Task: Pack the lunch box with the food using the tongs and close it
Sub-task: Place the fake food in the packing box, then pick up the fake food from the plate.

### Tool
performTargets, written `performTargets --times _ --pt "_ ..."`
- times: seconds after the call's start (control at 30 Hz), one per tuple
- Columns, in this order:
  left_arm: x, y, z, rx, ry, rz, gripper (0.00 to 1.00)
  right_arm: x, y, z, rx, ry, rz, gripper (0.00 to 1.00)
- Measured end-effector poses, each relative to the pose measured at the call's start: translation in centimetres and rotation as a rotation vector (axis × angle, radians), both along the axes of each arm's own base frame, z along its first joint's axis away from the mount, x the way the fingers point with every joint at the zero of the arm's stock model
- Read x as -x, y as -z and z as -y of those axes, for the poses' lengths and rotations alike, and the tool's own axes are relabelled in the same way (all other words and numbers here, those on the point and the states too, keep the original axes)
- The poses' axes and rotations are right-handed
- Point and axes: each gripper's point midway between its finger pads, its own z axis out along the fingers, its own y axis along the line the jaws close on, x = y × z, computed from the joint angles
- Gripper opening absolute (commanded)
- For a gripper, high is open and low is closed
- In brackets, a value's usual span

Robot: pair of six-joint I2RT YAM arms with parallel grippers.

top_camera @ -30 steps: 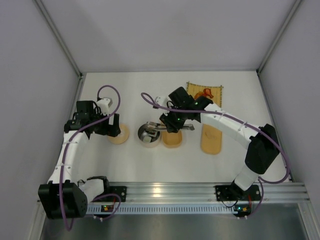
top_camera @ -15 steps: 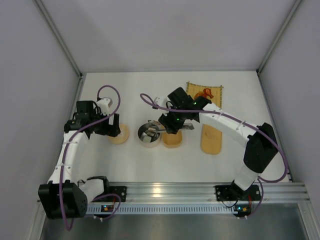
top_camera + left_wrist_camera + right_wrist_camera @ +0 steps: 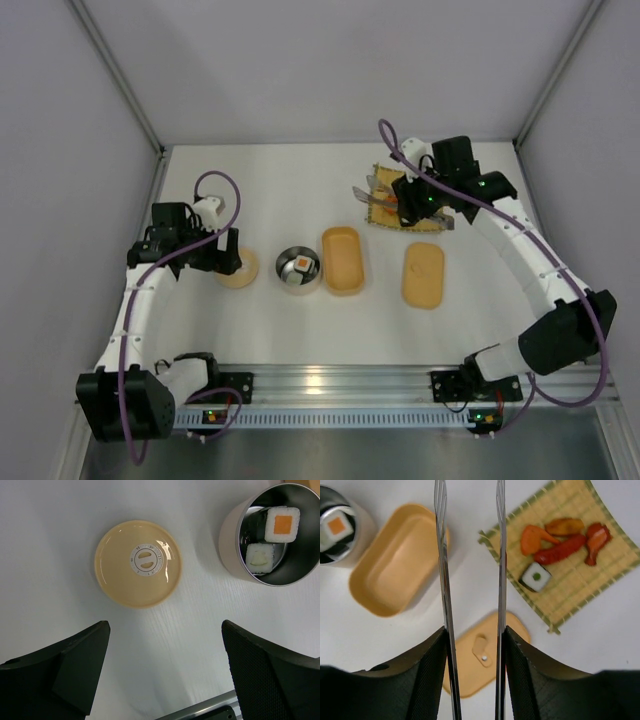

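The orange-tan lunch box lies open with nothing in it. Its lid rests to its right. My right gripper is shut on the tongs. The tong arms stand apart, nothing between them, above the mat's left edge. Food lies on the bamboo mat: a sushi roll, an orange shrimp piece and red pieces. My left gripper hangs open over a round tan lid.
A metal cup left of the lunch box holds two sushi rolls. A round tan lid lies under the left gripper. White walls close in the table on three sides.
My right arm has swung from over the cup and lunch box to the back right above the mat, carrying the tongs. An orange-centred sushi now shows in the cup. The left arm stayed put.
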Motion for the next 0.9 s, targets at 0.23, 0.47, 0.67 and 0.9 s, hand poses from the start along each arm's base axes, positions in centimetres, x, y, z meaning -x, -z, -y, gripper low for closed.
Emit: performTargets --times 0.23,0.47,0.67,0.9 --pt "0.0 0.0 0.2 0.012 0.007 -0.001 0.98 -1.7 3.1 8.3 0.090 0.278 -0.113 0.46" --pt "0.0 0.0 0.2 0.011 0.007 -0.001 0.98 -1.5 5.1 9.7 0.110 0.384 -0.184 0.49" --pt "0.0 0.0 0.2 0.010 0.007 -0.001 0.98 -1.0 8.7 10.2 0.149 0.432 -0.284 0.52" --pt "0.0 0.0 0.2 0.010 0.006 -0.001 0.98 -1.2 9.8 10.4 0.164 0.461 -0.308 0.54"
